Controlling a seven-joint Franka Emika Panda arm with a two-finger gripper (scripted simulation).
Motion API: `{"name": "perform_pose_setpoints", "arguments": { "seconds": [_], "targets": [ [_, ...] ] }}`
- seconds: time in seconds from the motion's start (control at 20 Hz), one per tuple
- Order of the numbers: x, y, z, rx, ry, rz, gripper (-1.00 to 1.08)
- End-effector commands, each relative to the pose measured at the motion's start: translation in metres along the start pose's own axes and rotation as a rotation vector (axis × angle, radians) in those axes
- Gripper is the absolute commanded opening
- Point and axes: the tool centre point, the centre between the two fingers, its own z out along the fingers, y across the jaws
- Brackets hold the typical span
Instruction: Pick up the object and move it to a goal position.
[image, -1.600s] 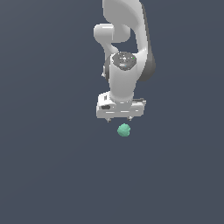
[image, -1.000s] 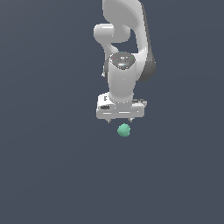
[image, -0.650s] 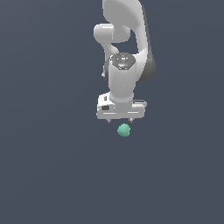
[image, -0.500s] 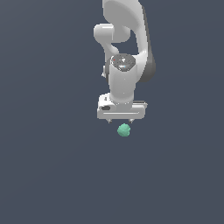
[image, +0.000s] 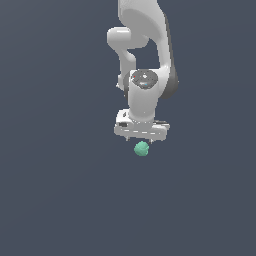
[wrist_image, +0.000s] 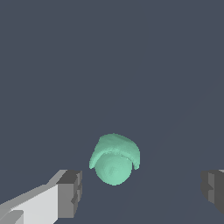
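Where the wrist view looks down past the claw (wrist_image: 140, 192), its two grey-padded fingers (wrist_image: 70, 193) stand wide apart, one at each side of the frame, with nothing clamped between them: the claw is released. In the gap lies the blob (wrist_image: 114, 158), a small matte teal-green lump with a rounded lower body and a cap-like ridge folded over its farther side. It sits closer to the finger with the long white shank than to the other finger, whose pad only just shows at the frame's edge, and it touches neither. It is much narrower than the space between the pads. Under it spreads a plain dark grey-blue floor (wrist_image: 131, 65), with no marks on it.

In the exterior view the blob (image: 141, 148) rests on the same floor (image: 60, 200), just below the claw (image: 141, 138), whose short fingertips hang from a broad white crossbar above it. The blob lies about midway under that bar, slightly toward the exterior view's left of the wrist's centre line. Whether the fingertips reach down to the level of the blob cannot be told from this angle. Above the bar rises the white arm (image: 145, 95), its round wrist joint facing the camera and its upper links running up out of the frame.
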Motion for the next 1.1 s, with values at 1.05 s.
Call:
{"name": "perform_pose_setpoints", "arguments": {
  "seconds": [1.05],
  "targets": [
    [-0.022, -0.014, 0.049, -0.025, -0.013, 0.358, 1.00]
  ]
}}
